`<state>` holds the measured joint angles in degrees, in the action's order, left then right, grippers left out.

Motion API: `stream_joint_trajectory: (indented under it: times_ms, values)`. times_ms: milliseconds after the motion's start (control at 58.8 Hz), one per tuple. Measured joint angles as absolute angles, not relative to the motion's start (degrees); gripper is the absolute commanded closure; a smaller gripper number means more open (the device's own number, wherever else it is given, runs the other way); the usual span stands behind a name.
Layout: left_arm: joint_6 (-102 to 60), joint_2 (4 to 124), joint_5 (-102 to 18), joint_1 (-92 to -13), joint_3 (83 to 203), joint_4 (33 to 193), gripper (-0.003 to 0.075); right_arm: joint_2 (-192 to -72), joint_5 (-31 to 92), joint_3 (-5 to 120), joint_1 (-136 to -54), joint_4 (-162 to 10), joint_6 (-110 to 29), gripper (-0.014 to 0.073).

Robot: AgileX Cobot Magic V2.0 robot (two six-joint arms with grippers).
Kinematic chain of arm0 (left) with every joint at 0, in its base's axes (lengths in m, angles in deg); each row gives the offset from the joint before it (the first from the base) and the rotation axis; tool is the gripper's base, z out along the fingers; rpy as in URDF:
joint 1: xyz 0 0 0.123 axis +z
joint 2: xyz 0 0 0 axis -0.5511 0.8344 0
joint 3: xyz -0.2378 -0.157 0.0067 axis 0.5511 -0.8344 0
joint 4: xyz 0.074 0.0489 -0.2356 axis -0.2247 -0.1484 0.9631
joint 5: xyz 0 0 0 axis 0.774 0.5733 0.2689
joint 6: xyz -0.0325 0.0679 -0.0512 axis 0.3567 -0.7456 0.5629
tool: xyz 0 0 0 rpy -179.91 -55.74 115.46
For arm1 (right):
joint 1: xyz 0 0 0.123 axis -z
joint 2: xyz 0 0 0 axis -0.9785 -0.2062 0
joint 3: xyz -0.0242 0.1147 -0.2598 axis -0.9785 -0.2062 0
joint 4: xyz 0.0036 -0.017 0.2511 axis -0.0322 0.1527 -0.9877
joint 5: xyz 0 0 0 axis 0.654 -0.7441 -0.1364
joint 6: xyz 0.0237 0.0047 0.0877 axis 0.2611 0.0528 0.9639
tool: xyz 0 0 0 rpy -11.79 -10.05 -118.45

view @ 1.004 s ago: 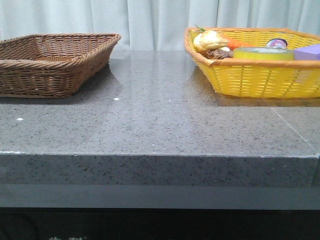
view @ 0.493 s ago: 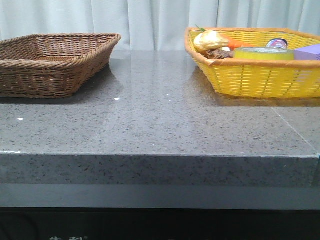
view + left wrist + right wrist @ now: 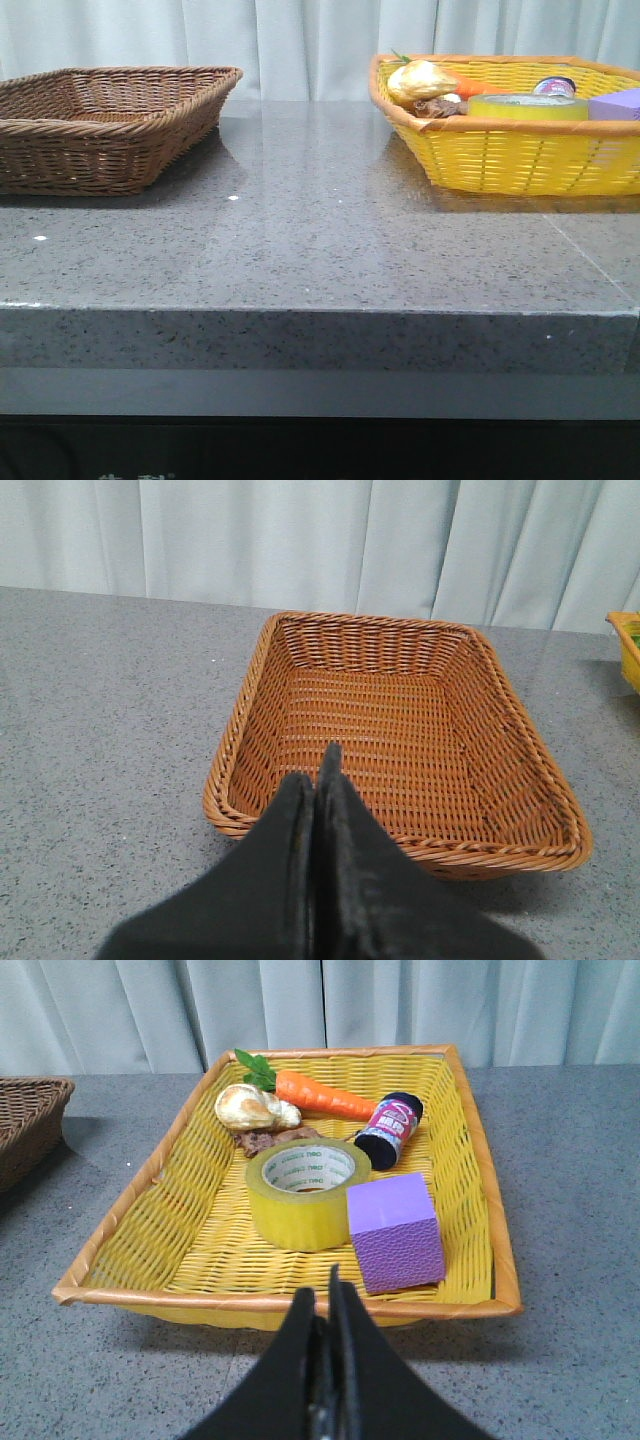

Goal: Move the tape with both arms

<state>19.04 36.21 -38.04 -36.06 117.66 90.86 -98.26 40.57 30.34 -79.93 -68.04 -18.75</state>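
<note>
Table [image 3: 320, 250]: a grey speckled stone top that carries both baskets, with pale curtains hanging behind it.
Brown basket [image 3: 400, 730]: woven wicker on my left side of the table; my left wrist camera looks at a slant into its bare weave.
Yellow basket [image 3: 160, 1230]: woven, with an orange rim, on my right side of the table, well apart from the brown basket.
My left gripper [image 3: 316, 780]: its black fingers are pressed together with nothing between them, poised over the near rim of the brown basket.
My right gripper [image 3: 322, 1305]: its fingers are likewise closed tight on nothing, just in front of the yellow basket's near rim.
Tape [image 3: 307, 1193]: the translucent yellow roll lies flat near the middle of the yellow basket, its white core with green print facing up.
Purple box [image 3: 394, 1230]: sits just beside the tape, nearer to my right gripper.
Carrot [image 3: 320, 1092]: lies along the far end of the yellow basket, green top toward the corner.
Small dark container [image 3: 390, 1128]: lies on its side beyond the tape, next to the carrot's tip.
Pale lumpy item [image 3: 247, 1108]: sits at the far corner, near the carrot's leaves.
</note>
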Motion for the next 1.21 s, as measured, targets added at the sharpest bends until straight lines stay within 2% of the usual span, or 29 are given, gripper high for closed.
stream_joint_trajectory:
  times_ms: [51,119,204,272,323,647,1208]
  values:
    - [19.04,36.21,-38.04,-36.06,117.66,90.86,0.0641,-98.26,40.34,30.34,-79.93,-68.04,-18.75,0.0526]
    - [19.04,36.21,-38.58,-36.06,117.66,90.86,0.0501,-98.26,40.24,30.34,-79.93,-68.04,-18.75,0.0358]
    - [19.04,36.21,-39.23,-36.06,117.66,90.86,0.0312,-98.26,40.13,30.34,-79.93,-68.04,-18.75,0.0193]
    - [19.04,36.21,-39.47,-36.06,117.66,90.86,0.0184,-98.26,39.99,30.34,-79.93,-68.04,-18.75,0.0107]
    - [19.04,36.21,-39.51,-36.06,117.66,90.86,0.0130,-98.26,39.90,30.34,-79.93,-68.04,-18.75,0.0078]
    - [19.04,36.21,-39.60,-36.06,117.66,90.86,0.0120,-102.26,39.13,32.38,-79.93,-68.04,-18.75,0.0076]
    - [19.04,36.21,-39.60,-36.06,117.66,90.76,0.0120,-144.48,49.72,61.91,-79.93,-67.91,-22.75,0.0076]
